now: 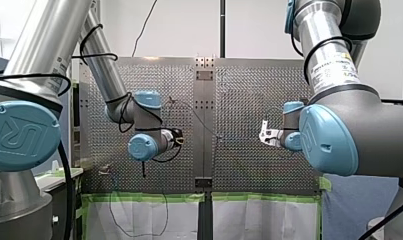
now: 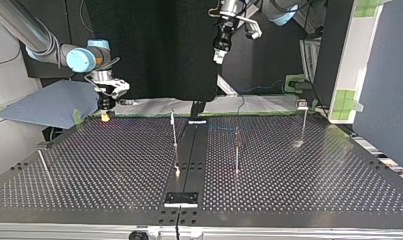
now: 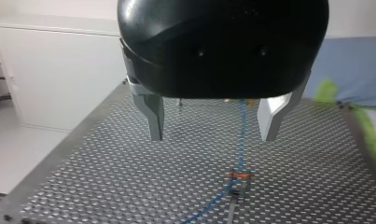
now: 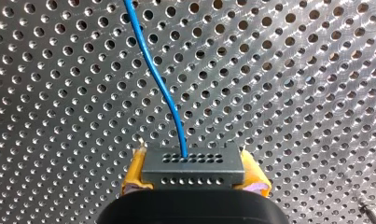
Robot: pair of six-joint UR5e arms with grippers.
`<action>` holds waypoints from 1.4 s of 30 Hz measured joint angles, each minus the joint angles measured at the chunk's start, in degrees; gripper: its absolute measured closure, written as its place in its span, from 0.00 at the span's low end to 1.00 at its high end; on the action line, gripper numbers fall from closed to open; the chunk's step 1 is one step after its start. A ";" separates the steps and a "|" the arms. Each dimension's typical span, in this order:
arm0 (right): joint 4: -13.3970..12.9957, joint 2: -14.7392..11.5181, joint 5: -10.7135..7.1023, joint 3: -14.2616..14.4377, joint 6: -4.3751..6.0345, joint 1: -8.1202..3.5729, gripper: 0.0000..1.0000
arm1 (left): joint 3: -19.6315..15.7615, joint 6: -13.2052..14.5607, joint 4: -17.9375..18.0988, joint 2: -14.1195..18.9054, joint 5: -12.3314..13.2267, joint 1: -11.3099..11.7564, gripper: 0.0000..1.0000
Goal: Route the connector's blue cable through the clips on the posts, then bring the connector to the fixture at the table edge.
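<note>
Right claw: it is clamping its yellow pads on the two ends of the connector and is holding it over the perforated bench.
Connector: it is sitting crosswise between the right claw's pads, a small grey block showing two rows of holes.
Blue cable: it is leaving the connector's upper row of holes and curving away ahead of the right claw. In the left wrist view it is running below and ahead of the left claw, passing through an orange-banded clip on a post.
Left claw: it is hanging with its metal fingers wide apart and is gripping nothing.
Handling: the connector is looking light and rigid, and its flat ends are giving the pads a sound hold. The cable is looking thin and limp, so I judge it is risking a kink or a pulled socket if tugged. It is best taken gently on a free stretch near a clip.
Writing: a UR emblem is showing on the blue joint cap. The white sticker on my right arm is carrying print too small to read.
</note>
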 joint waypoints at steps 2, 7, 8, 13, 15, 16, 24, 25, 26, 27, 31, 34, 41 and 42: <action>0.05 0.00 0.00 -0.01 -0.03 0.01 1.00 | -1.06 0.13 0.86 -0.75 0.08 0.06 0.00; 0.34 0.00 0.00 -0.01 -0.08 0.01 1.00 | -3.42 1.59 1.69 -1.28 0.07 0.13 0.00; 0.37 0.01 0.00 0.00 -0.09 0.01 1.00 | -4.01 2.09 1.80 -1.30 0.06 0.16 0.00; 0.60 0.01 0.00 0.00 -0.22 0.02 1.00 | -6.28 3.34 2.32 -1.33 0.17 0.15 0.00; 0.67 0.01 0.00 0.00 -0.24 0.01 1.00 | -7.30 3.60 2.47 -1.35 0.23 0.15 0.00; 0.70 0.00 0.00 0.00 -0.25 0.01 1.00 | -7.64 3.72 2.51 -1.34 0.25 0.16 0.00; 0.95 0.00 0.02 0.00 -0.27 -0.08 1.00 | -8.04 4.67 3.64 -1.31 0.19 0.16 0.00; 0.98 0.00 0.04 -0.02 -0.25 -0.08 1.00 | -8.02 4.72 3.98 -1.31 0.18 0.16 0.00; 0.99 0.00 0.05 -0.02 -0.23 -0.09 1.00 | -8.00 4.75 4.52 -1.32 0.17 0.17 0.00; 0.99 0.00 0.07 -0.02 -0.22 -0.09 1.00 | -7.97 4.75 4.98 -1.32 0.16 0.16 0.00; 1.02 -0.05 0.26 -0.05 -0.21 -0.10 1.00 | -7.75 4.74 6.52 -1.31 0.10 0.15 0.00; 0.94 -0.08 1.37 -0.07 -0.14 -0.10 1.00 | -7.64 4.73 6.91 -1.30 0.04 0.17 0.00; 1.19 -2.16 4.99 -0.16 1.61 -0.39 1.00 | -7.63 4.84 6.27 -1.31 -0.60 0.15 0.00; 1.22 -2.65 5.51 -0.16 2.08 -0.41 1.00 | -7.63 4.85 6.14 -1.32 -0.65 0.16 0.00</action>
